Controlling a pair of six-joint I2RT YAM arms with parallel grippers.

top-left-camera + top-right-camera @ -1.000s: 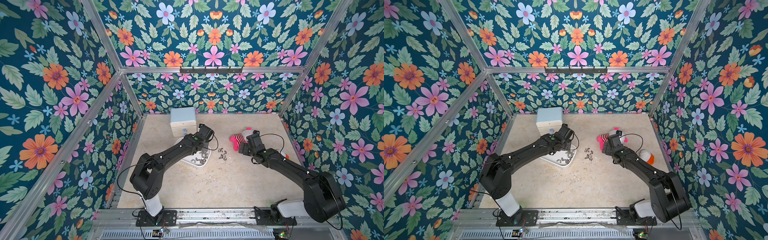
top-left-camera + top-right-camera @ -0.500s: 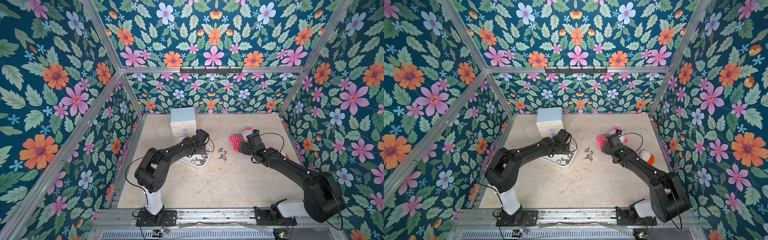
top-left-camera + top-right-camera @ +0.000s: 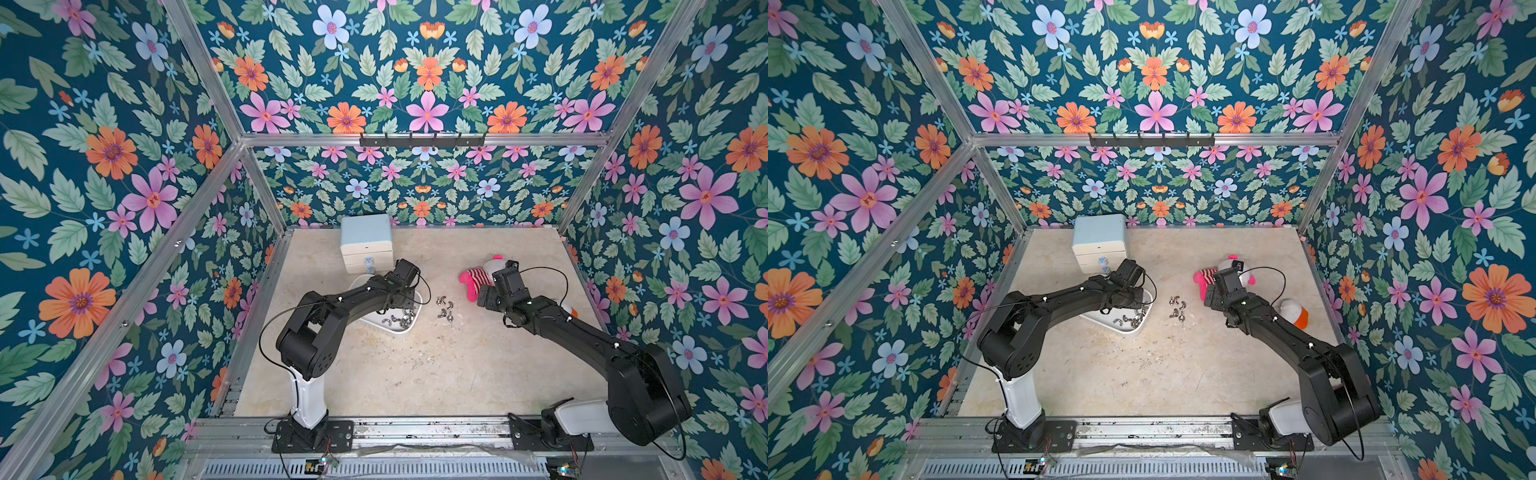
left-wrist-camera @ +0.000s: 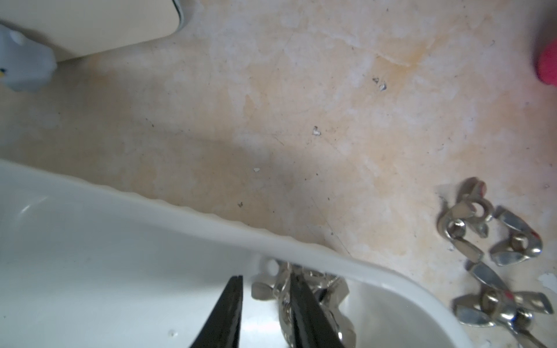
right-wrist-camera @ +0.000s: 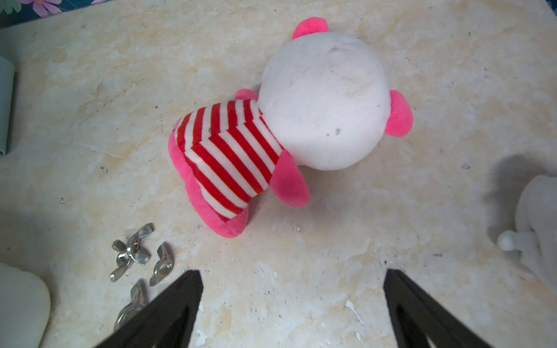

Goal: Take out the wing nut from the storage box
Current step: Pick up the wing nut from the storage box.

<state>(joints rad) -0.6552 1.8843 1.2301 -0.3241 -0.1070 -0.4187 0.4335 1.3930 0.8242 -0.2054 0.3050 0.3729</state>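
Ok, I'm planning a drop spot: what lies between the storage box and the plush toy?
Loose wing nuts in a small cluster; both top views show them.

You'll find the storage box before the drawer chest, wing nuts in it; loose nuts lie right of it; plush toy farther right.

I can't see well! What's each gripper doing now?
Left gripper: narrow around a wing nut in the storage box; grip unclear.
Right gripper: open, empty.
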